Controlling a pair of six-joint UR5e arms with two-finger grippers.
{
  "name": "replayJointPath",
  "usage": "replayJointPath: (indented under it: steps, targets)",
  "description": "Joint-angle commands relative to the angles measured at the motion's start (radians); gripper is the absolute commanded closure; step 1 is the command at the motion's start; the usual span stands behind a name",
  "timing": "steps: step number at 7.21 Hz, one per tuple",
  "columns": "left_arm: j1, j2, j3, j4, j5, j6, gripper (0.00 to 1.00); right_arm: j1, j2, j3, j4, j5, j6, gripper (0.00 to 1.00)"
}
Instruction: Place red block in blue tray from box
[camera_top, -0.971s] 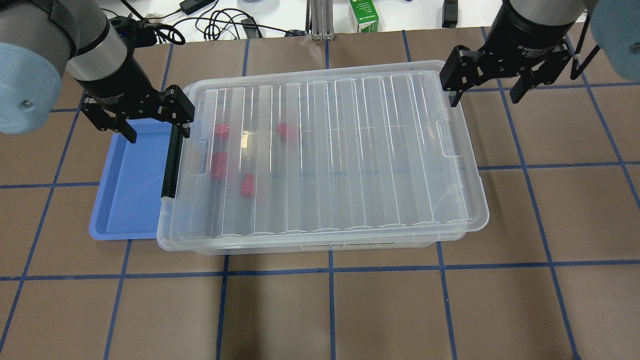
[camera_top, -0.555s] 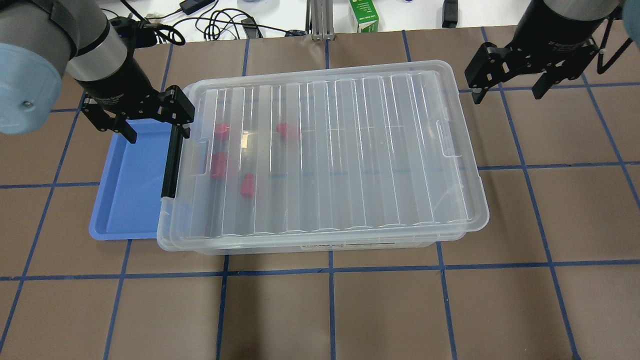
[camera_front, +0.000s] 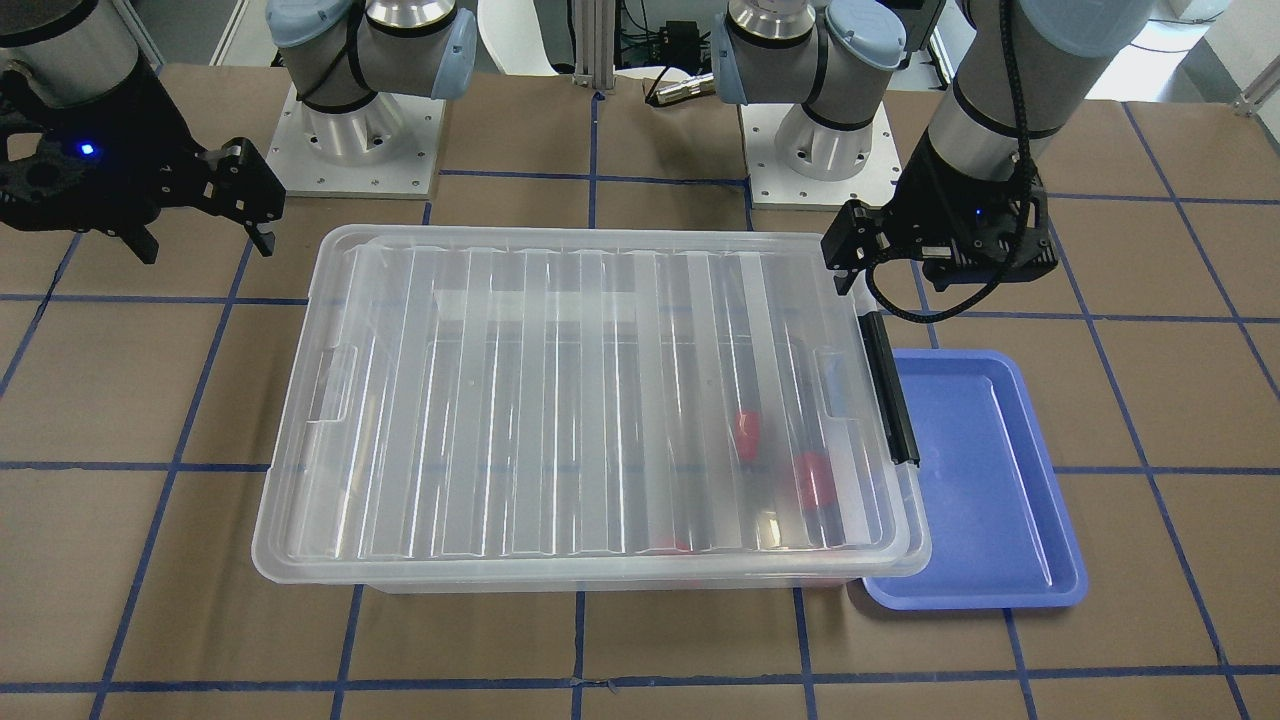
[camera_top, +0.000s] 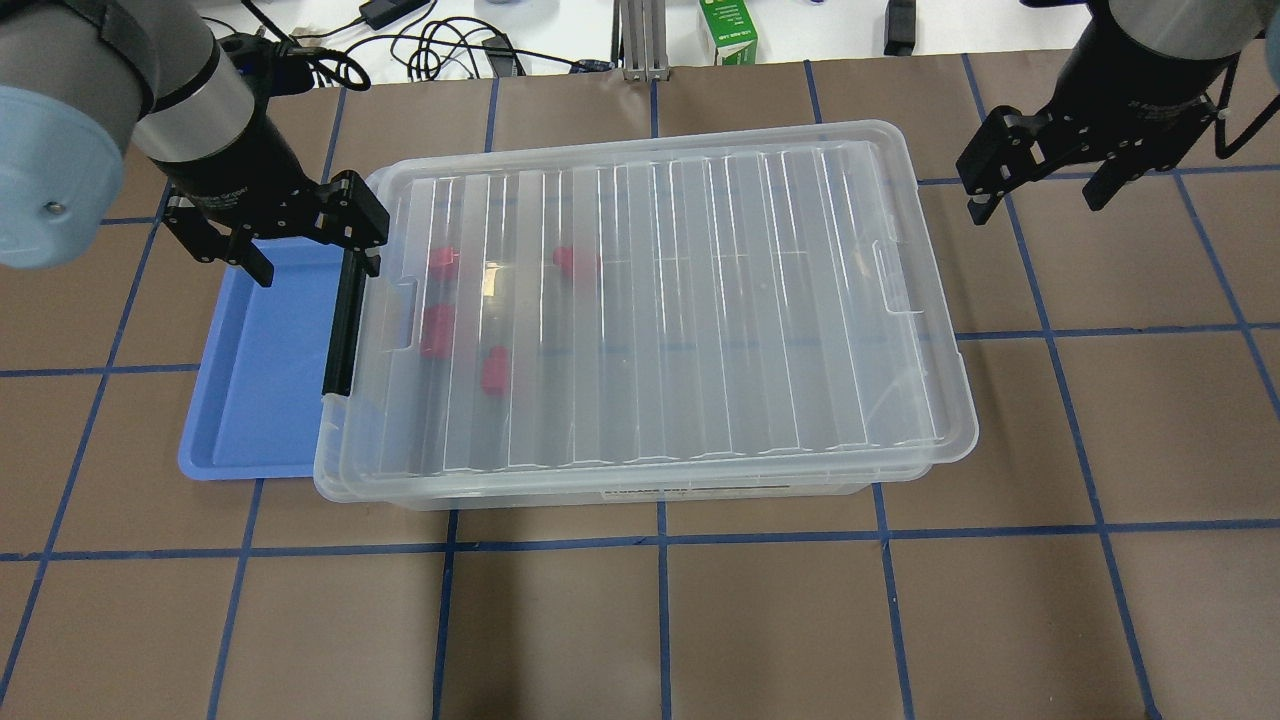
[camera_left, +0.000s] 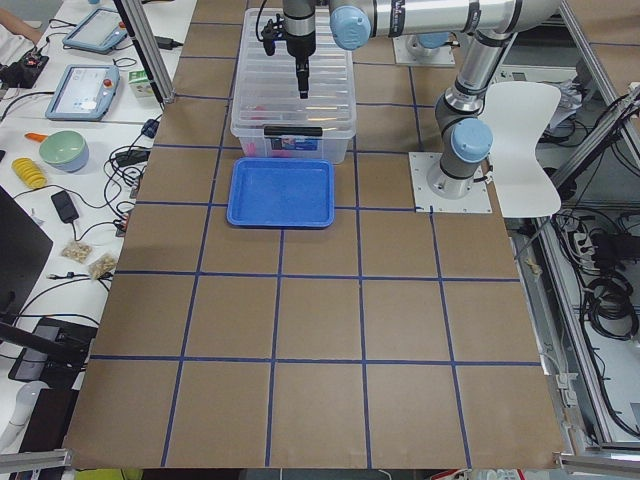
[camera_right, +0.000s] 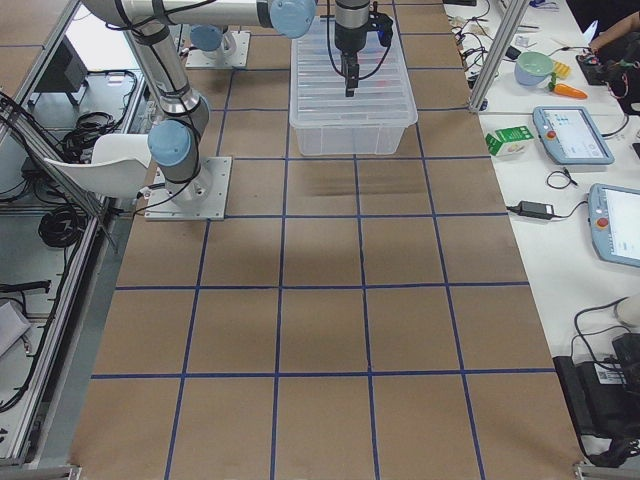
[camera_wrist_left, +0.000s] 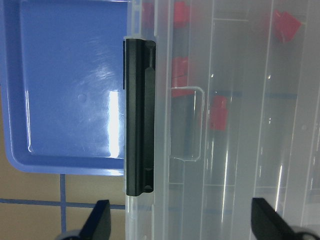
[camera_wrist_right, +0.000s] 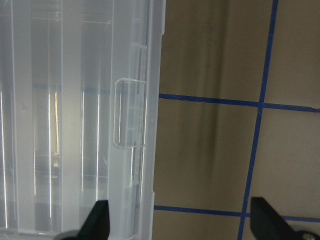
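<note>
A big clear box (camera_top: 700, 492) sits in the middle of the brown table (camera_top: 760, 620), and its lid (camera_top: 700, 250) is on. The red block (camera_top: 494, 370) lies inside the box, near the end with the black latch (camera_top: 343, 320). Three more red pieces (camera_top: 437, 330) lie close to it. The blue tray (camera_top: 255, 400) sits right beside that same end of the box. The left claw (camera_top: 315, 268) hangs over the top of the latch, with its two fingers wide apart and nothing in them. The right claw (camera_top: 1040, 205) hangs past the other end of the box, over the table, and its fingers are apart too.
</note>
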Motion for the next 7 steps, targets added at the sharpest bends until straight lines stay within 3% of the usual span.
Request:
replayJointPath:
  steps: [1,3,7]
  targets:
    - [0.000,0.000,0.000,0.002,0.000,0.000,0.00,-0.023,0.020,0.138,-0.172,0.002,-0.009,0.00]
    - [0.000,0.000,0.000,0.002,0.000,0.000,0.00,-0.022,0.023,0.253,-0.344,0.010,0.000,0.00]
    - [0.000,-0.005,0.000,0.005,-0.002,0.000,0.00,-0.017,0.083,0.257,-0.388,0.013,-0.009,0.00]
